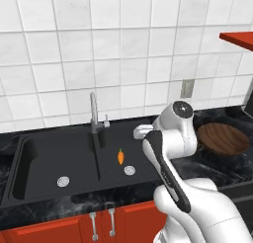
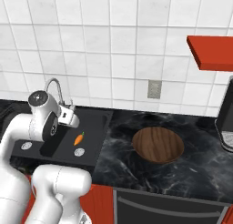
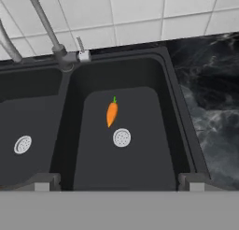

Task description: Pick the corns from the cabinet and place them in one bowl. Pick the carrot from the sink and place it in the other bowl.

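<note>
Gripper (jaws wide) angled downward

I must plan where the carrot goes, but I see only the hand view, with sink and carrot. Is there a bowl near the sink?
Observer: Yes. A dark brown bowl sits on the black counter, to the right of the sink.
Operator: Thank you. Is something mounted above that side of the counter?
Observer: A red shelf hangs on the tiled wall, higher than the bowl and further right.
</note>
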